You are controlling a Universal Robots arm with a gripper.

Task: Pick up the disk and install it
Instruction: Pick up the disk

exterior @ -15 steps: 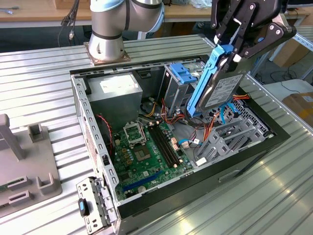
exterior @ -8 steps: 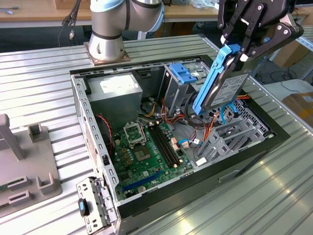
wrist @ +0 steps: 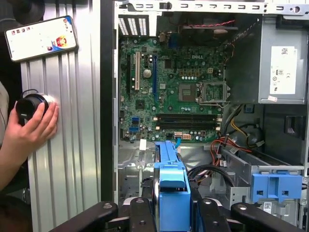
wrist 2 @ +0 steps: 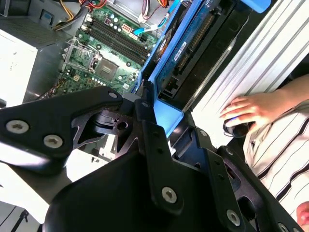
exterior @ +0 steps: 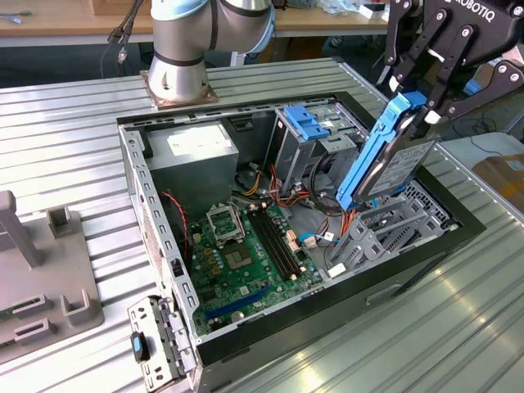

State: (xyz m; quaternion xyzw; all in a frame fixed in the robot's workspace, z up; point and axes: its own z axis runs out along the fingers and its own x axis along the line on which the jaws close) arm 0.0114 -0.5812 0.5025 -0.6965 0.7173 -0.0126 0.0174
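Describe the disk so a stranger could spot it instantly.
Find the open computer case on the ribbed table. Over its end at the exterior view's right, the tool grips the disk, tilted on edge: a silver-grey drive in a bright blue frame, unlike the bare blue tab nearby.

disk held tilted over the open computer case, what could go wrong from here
The silver-grey metal disk with blue plastic frame hangs tilted from the black gripper, held by its top end; it might slip or swing. Lowered, it could snag the red and orange cables near the grey metal drive bay.
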